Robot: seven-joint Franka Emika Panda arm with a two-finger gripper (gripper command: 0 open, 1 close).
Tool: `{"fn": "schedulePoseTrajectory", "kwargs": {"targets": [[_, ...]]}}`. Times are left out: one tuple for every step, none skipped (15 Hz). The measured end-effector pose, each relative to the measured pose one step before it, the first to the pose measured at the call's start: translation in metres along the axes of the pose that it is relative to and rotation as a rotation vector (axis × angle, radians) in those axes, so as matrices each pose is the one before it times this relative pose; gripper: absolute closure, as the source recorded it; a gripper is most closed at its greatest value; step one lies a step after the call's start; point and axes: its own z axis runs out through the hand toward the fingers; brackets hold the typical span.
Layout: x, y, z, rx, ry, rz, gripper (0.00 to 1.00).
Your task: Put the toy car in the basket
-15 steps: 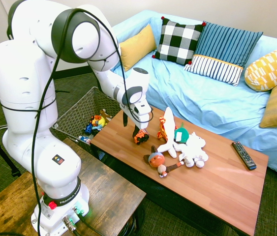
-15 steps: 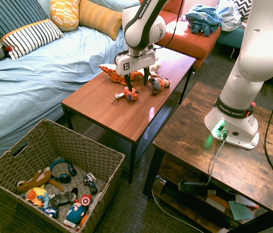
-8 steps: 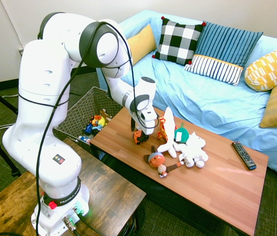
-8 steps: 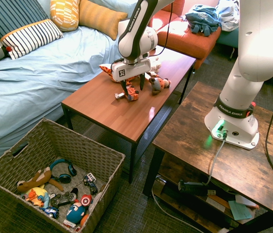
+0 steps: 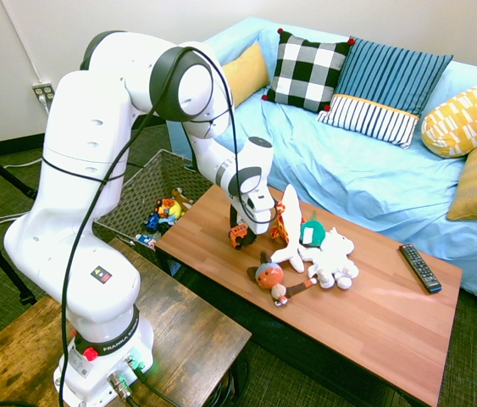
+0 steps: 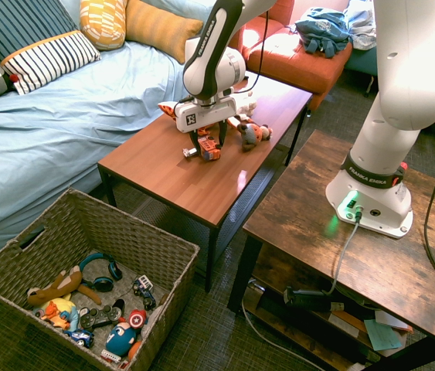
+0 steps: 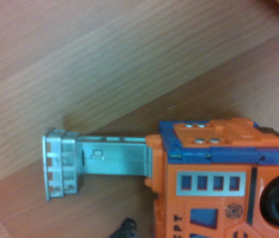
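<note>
The toy car [image 5: 238, 236] is lying on its side on the wooden table [image 5: 374, 314], sitting right under the gripper [image 5: 240, 229], whose fingers are straddling it; they are not pinching it yet. Its grey ladder [image 7: 94, 161] is sticking out sideways beyond the fingers, so an off-centre grip could tip the car loose before reaching the basket [image 6: 16, 263].

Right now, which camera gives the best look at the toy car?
The wrist view: the toy car takes up the lower right of the frame, showing its orange body, windows, one wheel and grey ladder. In both exterior views it is a small orange shape on the table, and, partly hidden by the gripper.
</note>
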Motion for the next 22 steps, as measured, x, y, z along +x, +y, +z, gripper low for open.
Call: {"fn": "schedulePoseTrajectory", "kwargs": {"targets": [[0.00122, -0.00090, 0.00155, 0.00255, 0.00063, 0.00019, 1.00], [0.00097, -0.00086, 0.00136, 0.00172, -0.00087, -0.00025, 1.00], [0.00052, -0.00076, 0.00036, 0.00150, -0.00133, -0.00111, 1.00], [0.00030, -0.00102, -0.00056, 0.00198, 0.00074, -0.00080, 1.00], [0.00025, -0.00116, -0.00097, 0.00255, 0.00135, -0.00055, 1.00], [0.00022, -0.00157, -0.00137, 0.00312, 0.00273, -0.00114, 1.00], [-0.00006, -0.00123, -0.00134, 0.00365, 0.00447, -0.00170, 1.00], [-0.00084, -0.00151, -0.00164, 0.00826, 0.00567, -0.00303, 1.00], [-0.00140, -0.00130, -0.00317, 0.01105, 0.00576, -0.00343, 1.00], [-0.00418, -0.00138, -0.00830, 0.01947, 0.00805, -0.00951, 1.00], [-0.00985, -0.00262, -0.01527, 0.02554, 0.01285, -0.02201, 1.00], [-0.01887, -0.00826, -0.02370, 0.03246, 0.02165, -0.04043, 1.00], [-0.03203, -0.01623, -0.03113, 0.03330, 0.03459, -0.05454, 1.00], [-0.03913, -0.01914, -0.03263, 0.01392, 0.03539, -0.05460, 1.00], [-0.04673, -0.02116, -0.03563, 0.00247, 0.03239, -0.05701, 1.00], [-0.05423, -0.02551, -0.03872, 0.00049, 0.03067, -0.06021, 1.00], [-0.05353, -0.02635, -0.03146, -0.00118, 0.01581, -0.05809, 1.00], [-0.05010, -0.02389, -0.01460, -0.01010, 0.00649, -0.05815, 1.00], [-0.03554, -0.02140, 0.00534, -0.01817, 0.01389, -0.03547, 1.00], [-0.01399, -0.01869, 0.01181, -0.00752, -0.00044, -0.00838, 1.00], [0.00379, -0.01697, 0.01239, -0.00998, 0.00058, -0.00208, 1.00], [0.01162, -0.01560, 0.00674, -0.01423, 0.00626, 0.00174, 1.00]]}}
